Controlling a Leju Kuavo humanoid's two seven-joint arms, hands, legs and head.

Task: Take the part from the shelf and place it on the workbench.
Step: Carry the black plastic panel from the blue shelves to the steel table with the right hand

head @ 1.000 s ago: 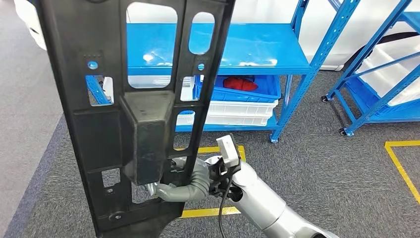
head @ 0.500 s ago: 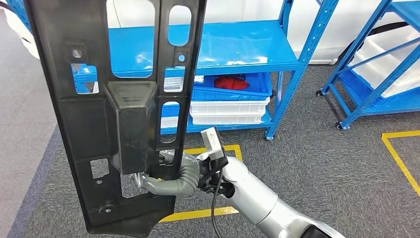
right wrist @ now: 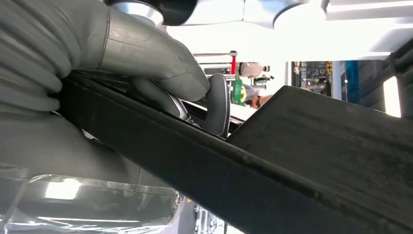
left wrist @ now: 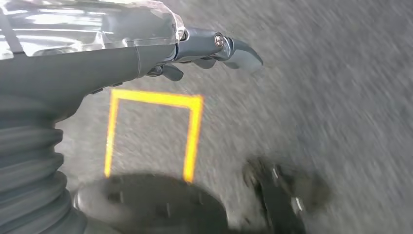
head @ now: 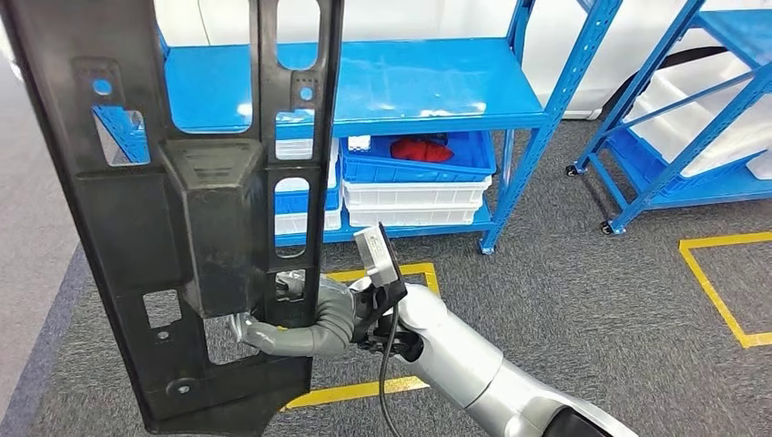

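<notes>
**Part held upright in the right hand, shelf beyond**

We see the part (head: 182,209), a tall black plastic panel with several cut-out windows and a boxy block at its middle, standing nearly upright and tipped slightly to one side in the head view. It is off the shelf and in the air over the grey carpet (head: 592,300). Our right hand (head: 287,323) grips it low down, the fingers reaching through an opening near the panel's lower end while the silver forearm comes in from below right. In the right wrist view the thick grey thumb (right wrist: 160,63) presses on the dark edge of the part (right wrist: 292,161), and darker fingers curl round behind it (one fingertip shows above the panel's edge).

Behind the part stands the blue shelf (head: 410,86), its upper deck bare and glossy. On the lower level a blue bin (head: 419,162) holding something red sits on stacked white trays (head: 414,205). Yellow floor tape (head: 364,391) runs under the arm.

Our left hand (left wrist: 214,48) hangs over the carpet and a yellow tape outline (left wrist: 151,131); it holds nothing, and the fingers are fully open.
</notes>
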